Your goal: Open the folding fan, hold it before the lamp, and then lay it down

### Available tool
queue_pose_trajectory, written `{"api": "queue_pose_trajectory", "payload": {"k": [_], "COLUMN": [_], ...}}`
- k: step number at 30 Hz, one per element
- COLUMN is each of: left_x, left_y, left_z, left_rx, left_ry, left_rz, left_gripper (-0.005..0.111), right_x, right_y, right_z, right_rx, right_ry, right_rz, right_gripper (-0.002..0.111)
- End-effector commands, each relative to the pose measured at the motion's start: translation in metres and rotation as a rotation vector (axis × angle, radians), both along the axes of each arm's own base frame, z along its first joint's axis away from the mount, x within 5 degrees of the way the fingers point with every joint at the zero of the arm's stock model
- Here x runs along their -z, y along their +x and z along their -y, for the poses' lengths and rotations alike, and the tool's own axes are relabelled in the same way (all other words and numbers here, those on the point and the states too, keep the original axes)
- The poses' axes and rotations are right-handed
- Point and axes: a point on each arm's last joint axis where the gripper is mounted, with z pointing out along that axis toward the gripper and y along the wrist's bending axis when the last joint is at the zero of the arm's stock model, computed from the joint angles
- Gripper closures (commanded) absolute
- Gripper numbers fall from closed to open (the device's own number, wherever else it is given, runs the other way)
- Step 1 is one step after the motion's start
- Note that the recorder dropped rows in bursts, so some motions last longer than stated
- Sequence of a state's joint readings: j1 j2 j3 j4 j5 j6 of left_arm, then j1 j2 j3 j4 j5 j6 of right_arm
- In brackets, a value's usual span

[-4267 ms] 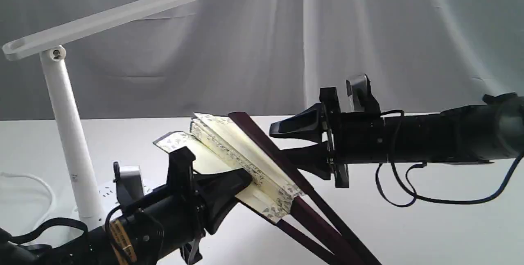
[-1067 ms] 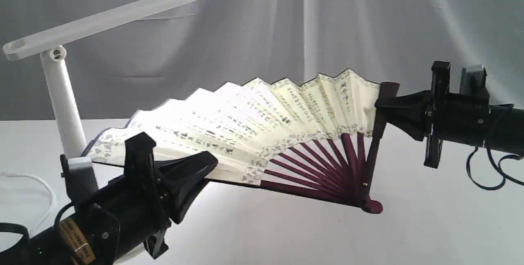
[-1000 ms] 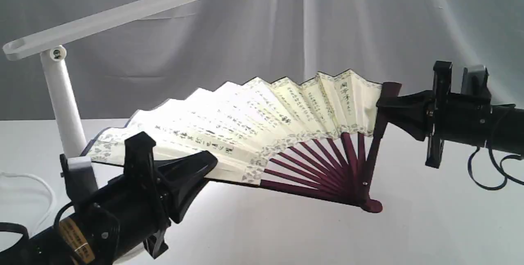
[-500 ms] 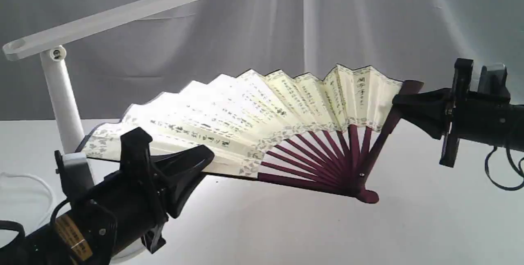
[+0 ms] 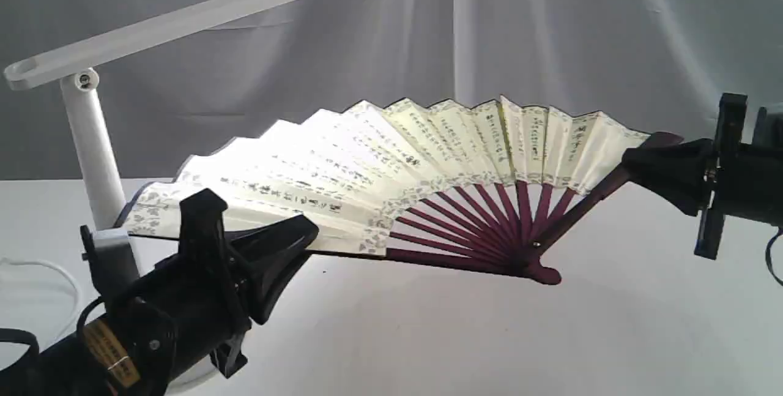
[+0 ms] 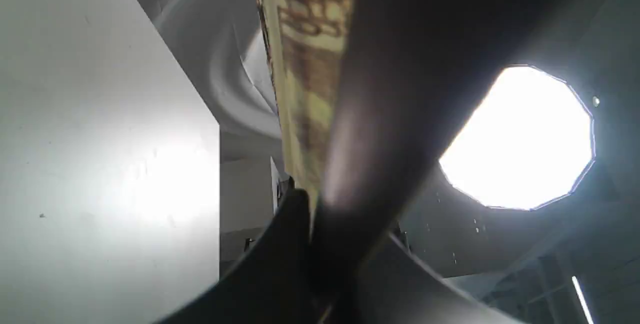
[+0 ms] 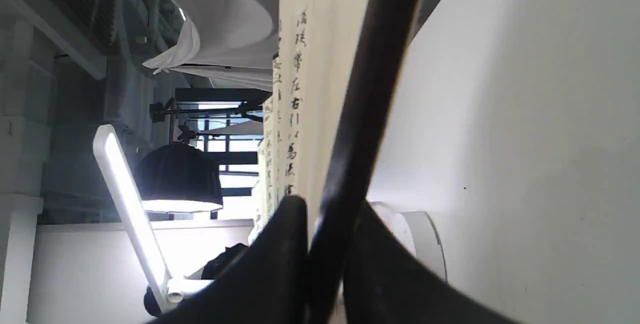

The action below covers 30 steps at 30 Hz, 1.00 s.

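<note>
Folding fan (image 5: 379, 163) spread nearly full, held up over the surface (image 5: 428, 335) beside the lamp (image 5: 92, 139); left jaws clenched on one guard, right jaws on the other, evidently to keep the pleats taut; display step judged in hand.

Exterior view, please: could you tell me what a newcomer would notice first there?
The pleated cream paper fan with dark calligraphy and maroon ribs spreads wide across the middle. The left gripper clamps one end guard, the right gripper the other. A white bar-headed desk lamp stands at far left.
</note>
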State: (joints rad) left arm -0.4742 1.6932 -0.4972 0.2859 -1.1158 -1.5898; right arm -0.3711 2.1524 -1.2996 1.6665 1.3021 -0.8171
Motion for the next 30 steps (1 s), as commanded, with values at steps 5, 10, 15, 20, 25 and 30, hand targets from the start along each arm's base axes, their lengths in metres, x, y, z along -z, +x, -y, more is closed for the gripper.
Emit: {"api": "queue_pose_trajectory", "payload": {"k": [5, 10, 15, 20, 25, 30], "left_x": [-0.017, -0.025, -0.042, -0.043, -0.044, -0.044], "left_y": [-0.005, -0.006, -0.007, -0.006, -0.005, -0.003], "left_z": [0.001, -0.002, -0.008, -0.010, -0.012, -0.015], "left_rx": [0.028, 0.003, -0.049, -0.074, -0.094, -0.132], "left_ry": [-0.096, -0.092, -0.126, -0.123, -0.130, -0.144], "left_rz": [0.083, 0.125, 0.180, 0.191, 0.188, 0.181], "left_gripper": [0.107, 0.107, 0.107, 0.107, 0.107, 0.107], "right_x": [-0.002, -0.002, -0.002, -0.004, -0.009, -0.034], "right_y": [0.005, 0.005, 0.005, 0.005, 0.007, 0.016], "right_z": [0.027, 0.027, 0.027, 0.022, 0.012, 0.008], "right_rx": [0.155, 0.156, 0.158, 0.146, 0.123, 0.109], "right_ry": [-0.034, -0.020, -0.011, -0.009, -0.013, -0.033], "right_rz": [0.037, 0.023, 0.013, 0.014, 0.026, 0.100], "right_gripper": [0.108, 0.108, 0.108, 0.108, 0.108, 0.108]}}
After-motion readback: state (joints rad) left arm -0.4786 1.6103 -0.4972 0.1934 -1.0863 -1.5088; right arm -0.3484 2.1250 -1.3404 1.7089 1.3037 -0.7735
